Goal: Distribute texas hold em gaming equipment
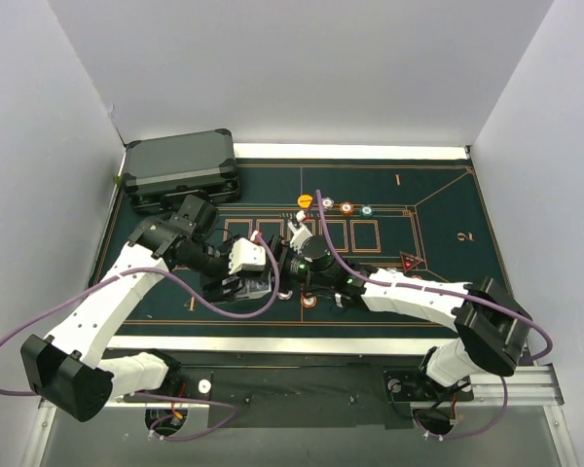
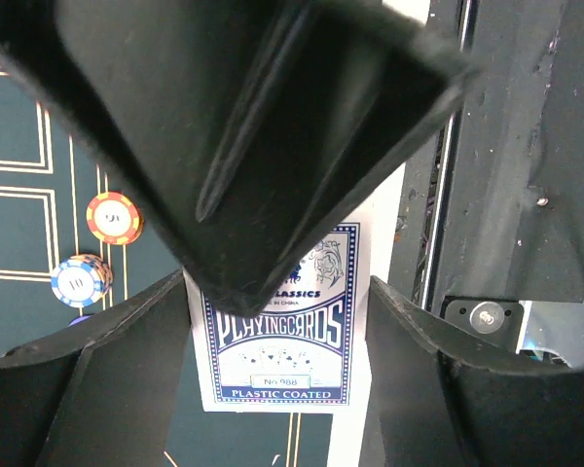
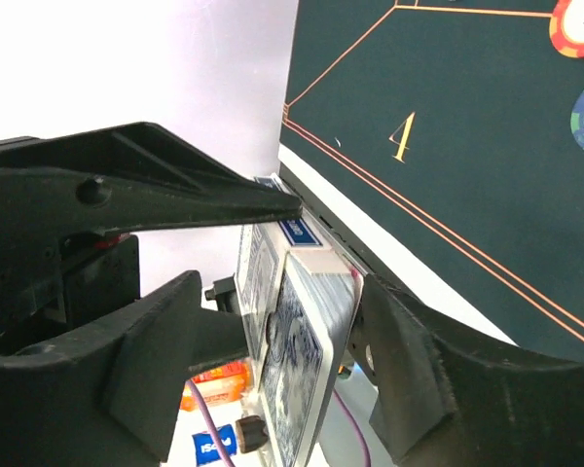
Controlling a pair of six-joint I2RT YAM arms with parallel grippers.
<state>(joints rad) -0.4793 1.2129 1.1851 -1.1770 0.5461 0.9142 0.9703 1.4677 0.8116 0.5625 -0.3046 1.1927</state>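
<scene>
Pack of cards (image 2: 277,350): held over the near middle of the table (image 1: 438,233), clamped across its width in the left hand (image 2: 277,292), long axis in line with that hand's reach. Right hand (image 3: 280,282): set astride the same pack at its free end; whether it presses yet, unclear.

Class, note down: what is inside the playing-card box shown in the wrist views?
A blue-backed deck shows at the mouth of the card box, its white edge exposed. How far it reaches inside, and the card faces, are hidden.
</scene>
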